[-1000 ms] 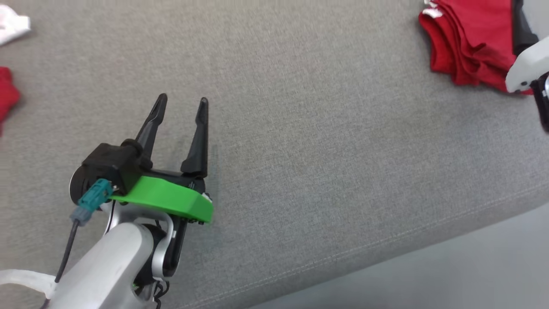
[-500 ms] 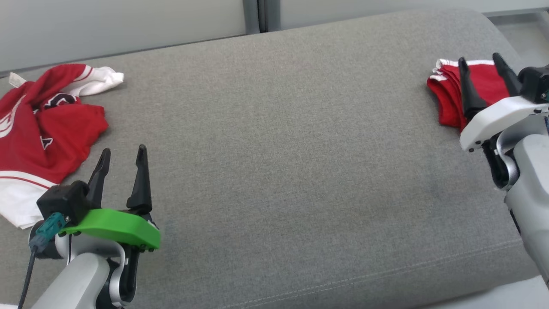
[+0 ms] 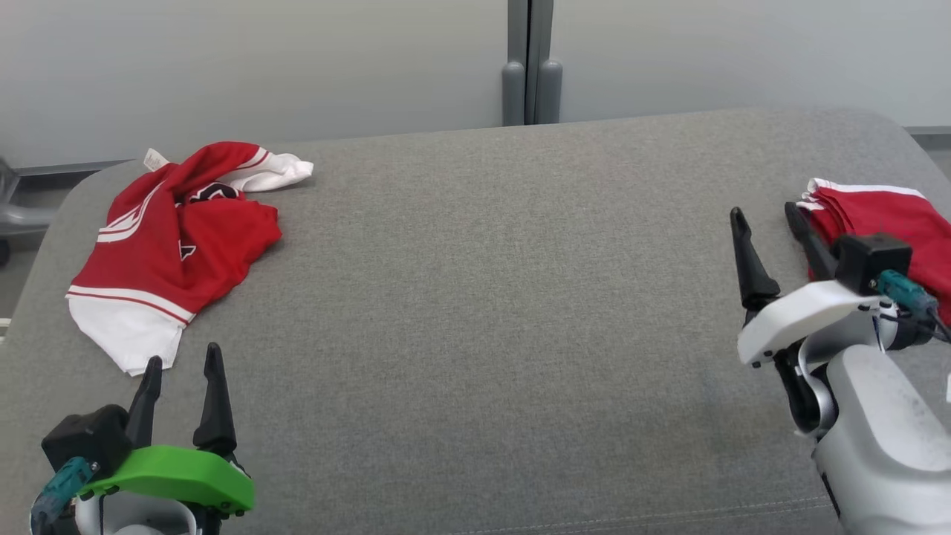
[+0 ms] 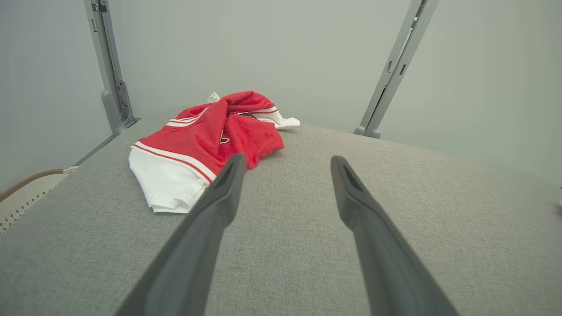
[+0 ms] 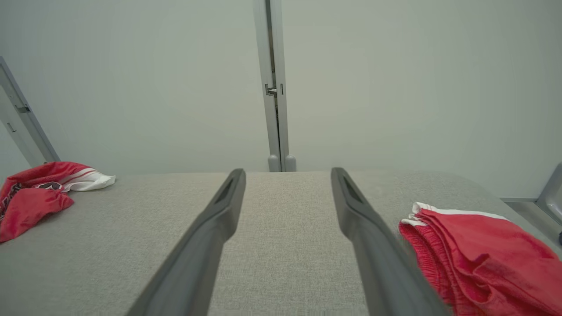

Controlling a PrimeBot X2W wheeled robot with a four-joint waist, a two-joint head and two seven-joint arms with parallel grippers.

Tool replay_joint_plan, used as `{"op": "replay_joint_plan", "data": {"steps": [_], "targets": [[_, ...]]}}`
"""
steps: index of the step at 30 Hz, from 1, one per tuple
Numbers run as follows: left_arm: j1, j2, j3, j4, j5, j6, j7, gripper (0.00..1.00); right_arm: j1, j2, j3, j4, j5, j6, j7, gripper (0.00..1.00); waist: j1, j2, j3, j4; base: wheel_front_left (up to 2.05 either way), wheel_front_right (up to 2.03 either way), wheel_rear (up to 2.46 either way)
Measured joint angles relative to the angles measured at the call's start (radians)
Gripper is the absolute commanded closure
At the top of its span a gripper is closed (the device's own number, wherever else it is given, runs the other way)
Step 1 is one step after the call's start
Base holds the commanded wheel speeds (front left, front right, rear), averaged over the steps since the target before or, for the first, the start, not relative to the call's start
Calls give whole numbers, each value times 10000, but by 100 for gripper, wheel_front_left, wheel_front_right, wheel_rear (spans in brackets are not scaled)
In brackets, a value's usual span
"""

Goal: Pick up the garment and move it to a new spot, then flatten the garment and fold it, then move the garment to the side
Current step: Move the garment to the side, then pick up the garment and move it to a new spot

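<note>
A crumpled red and white garment [image 3: 174, 245] lies at the far left of the grey padded surface [image 3: 483, 297]; it also shows in the left wrist view [image 4: 206, 140] and the right wrist view [image 5: 39, 193]. My left gripper [image 3: 182, 364] stands open at the lower left, a little in front of the garment's white hem, holding nothing. My right gripper [image 3: 765, 215] is open at the right, empty, just left of a folded red garment [image 3: 884, 223], seen too in the right wrist view [image 5: 478, 254].
A grey wall with a vertical post [image 3: 529, 67] rises behind the surface. The surface's left edge [image 3: 44, 245] and rounded right corner [image 3: 906, 137] drop off to the floor. Wide bare fabric lies between the two garments.
The head camera has tilted up and swung, bringing the whole surface, the wall and both garments into view. Both grippers stay open and empty; the right one now stands beside the folded pile.
</note>
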Motion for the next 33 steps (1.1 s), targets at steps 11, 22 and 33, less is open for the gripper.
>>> {"op": "replay_joint_plan", "data": {"steps": [11, 22, 33], "targets": [[1045, -288, 543, -568, 380, 71, -8, 0, 2471, 1528, -1091, -2397, -1108, 0, 930, 0, 0, 0, -389, 434, 0, 0, 0], [1244, -393, 451, -491, 426, 86, -8, 0, 3842, 2021, -1473, -4061, -1613, 0, 1707, 0, 0, 0, -473, 432, 0, 0, 0], [1244, -460, 382, -366, 412, 65, -8, 0, 4167, 2033, -1262, -4451, -1313, 0, 1906, 0, 0, 0, -512, 430, 0, 0, 0]]}}
